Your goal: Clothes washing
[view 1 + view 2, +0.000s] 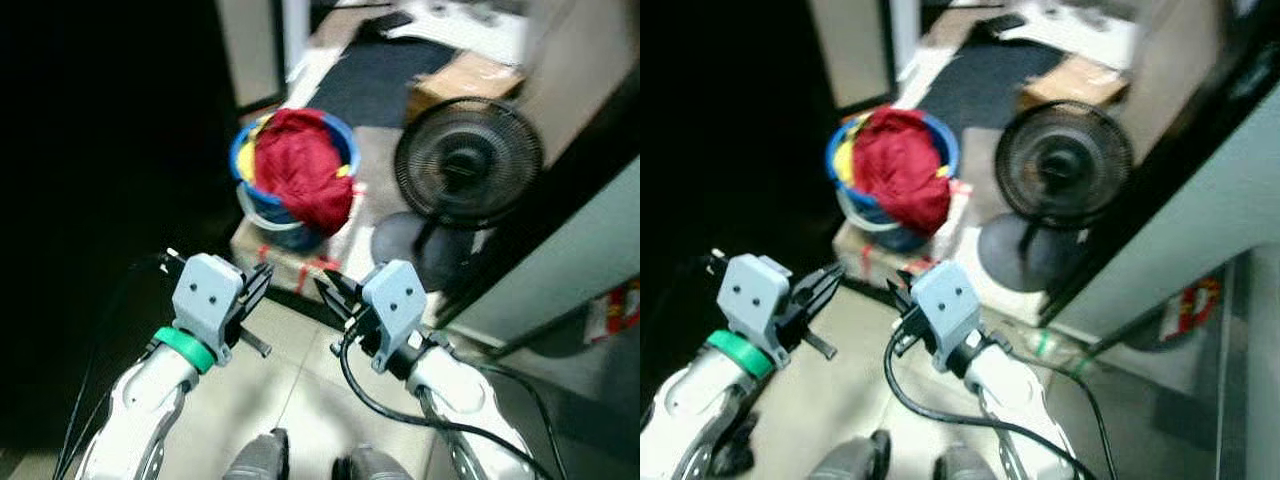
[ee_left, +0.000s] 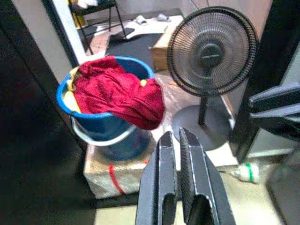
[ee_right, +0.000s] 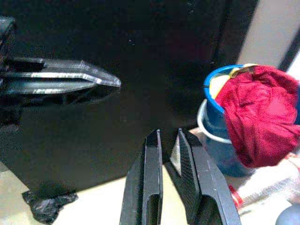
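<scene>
I'm at the very start of the wash, by my reading: nothing is picked up and the laundry sits untouched ahead of me. On my left, the left gripper (image 1: 262,283) hovers over the tiled floor (image 1: 290,390) with its jaws nearly closed, only a thin slit between them, holding nothing. Just beside it, the right gripper (image 1: 332,292) hangs the same way, jaws almost together and empty. Ahead of both, the blue bucket (image 2: 104,130) stands on a wrapped box (image 2: 117,171), and it is heaped with a red garment (image 2: 119,96) that spills over its rim, with something yellow tucked beneath. Further right, a black fan (image 1: 467,160) stands on the floor. Reaching, lifting and loading all remain.
</scene>
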`<state>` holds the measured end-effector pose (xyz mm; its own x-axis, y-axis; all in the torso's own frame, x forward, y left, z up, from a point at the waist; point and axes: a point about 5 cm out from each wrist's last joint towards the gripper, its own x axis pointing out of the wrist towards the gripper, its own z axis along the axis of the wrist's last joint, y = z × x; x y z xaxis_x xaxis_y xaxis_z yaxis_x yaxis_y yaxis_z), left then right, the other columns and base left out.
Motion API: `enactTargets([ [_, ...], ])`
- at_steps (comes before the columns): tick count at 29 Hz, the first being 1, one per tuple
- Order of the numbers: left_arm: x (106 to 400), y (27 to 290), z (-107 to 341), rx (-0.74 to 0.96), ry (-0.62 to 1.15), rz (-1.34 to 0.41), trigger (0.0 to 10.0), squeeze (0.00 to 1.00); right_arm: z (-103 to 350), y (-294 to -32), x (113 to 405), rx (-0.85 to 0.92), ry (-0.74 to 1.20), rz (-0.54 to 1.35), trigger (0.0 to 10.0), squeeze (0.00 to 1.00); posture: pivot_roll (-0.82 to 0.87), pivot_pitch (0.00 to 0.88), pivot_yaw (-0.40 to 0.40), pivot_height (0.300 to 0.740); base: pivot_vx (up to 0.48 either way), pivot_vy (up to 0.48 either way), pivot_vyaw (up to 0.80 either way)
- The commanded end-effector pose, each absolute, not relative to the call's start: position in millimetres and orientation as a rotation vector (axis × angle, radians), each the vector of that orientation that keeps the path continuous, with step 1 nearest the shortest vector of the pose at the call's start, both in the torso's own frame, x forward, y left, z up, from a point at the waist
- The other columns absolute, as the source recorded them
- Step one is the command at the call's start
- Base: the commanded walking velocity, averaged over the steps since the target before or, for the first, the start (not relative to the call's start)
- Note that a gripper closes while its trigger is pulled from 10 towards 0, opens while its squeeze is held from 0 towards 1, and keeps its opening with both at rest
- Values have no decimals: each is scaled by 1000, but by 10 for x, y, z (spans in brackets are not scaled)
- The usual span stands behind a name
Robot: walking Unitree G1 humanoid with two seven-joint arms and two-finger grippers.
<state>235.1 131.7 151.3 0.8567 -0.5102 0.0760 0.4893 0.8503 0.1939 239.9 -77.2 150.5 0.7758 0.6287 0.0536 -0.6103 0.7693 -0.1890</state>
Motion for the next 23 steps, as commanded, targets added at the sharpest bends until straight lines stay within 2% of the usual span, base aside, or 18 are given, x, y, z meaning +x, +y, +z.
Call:
enactTargets([
  [1, 2352, 1297, 1497, 171, -116, -537, 10000, 0, 1469, -795, 2377, -154, -98, 665, 10000, 0, -41, 104, 44, 740, 0, 0, 0],
  [23, 2348, 1292, 1495, 173, -108, -537, 10000, 0, 1468, -805, 2378, -146, -94, 663, 10000, 0, -41, 104, 43, 740, 0, 0, 0],
])
